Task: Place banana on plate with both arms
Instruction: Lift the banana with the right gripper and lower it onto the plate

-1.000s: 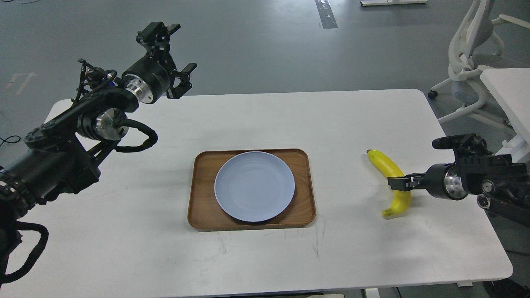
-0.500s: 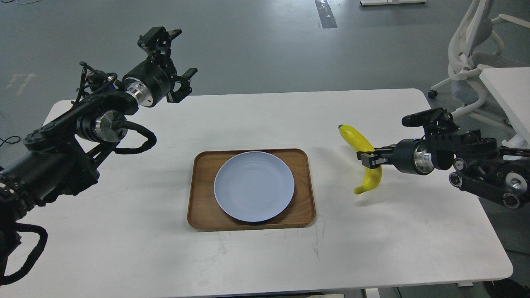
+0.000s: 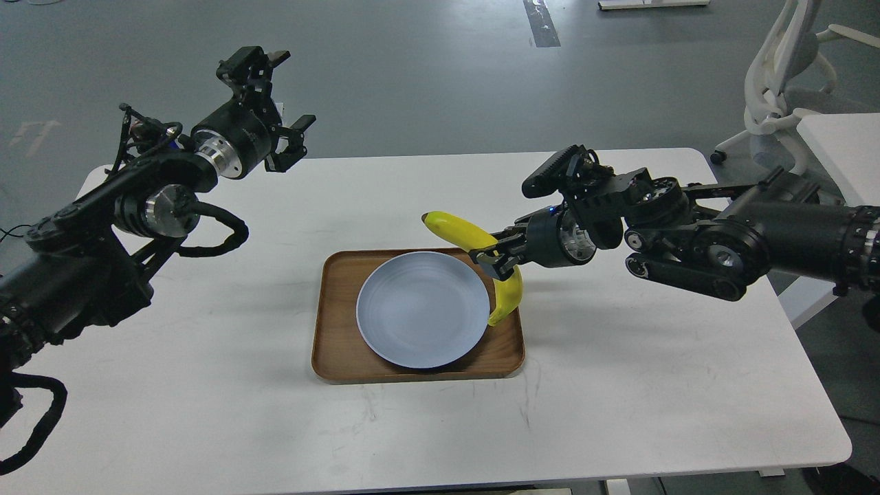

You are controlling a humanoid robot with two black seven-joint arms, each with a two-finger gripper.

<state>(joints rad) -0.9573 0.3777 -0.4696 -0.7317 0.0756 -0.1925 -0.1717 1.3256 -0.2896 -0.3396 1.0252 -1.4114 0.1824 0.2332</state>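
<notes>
The pale blue-grey plate lies on a brown wooden tray in the middle of the white table. My right gripper is shut on the middle of the yellow banana and holds it in the air over the plate's right rim and the tray's right side. The banana's lower tip hangs just right of the plate. My left gripper is raised over the table's far left edge, open and empty, well away from the plate.
A white office chair and the corner of a second white table stand at the far right. The table's front edge runs along the bottom of the view.
My right arm has lifted the banana off the table at the right and carried it left to the plate's right rim. My left gripper has shifted slightly left.
</notes>
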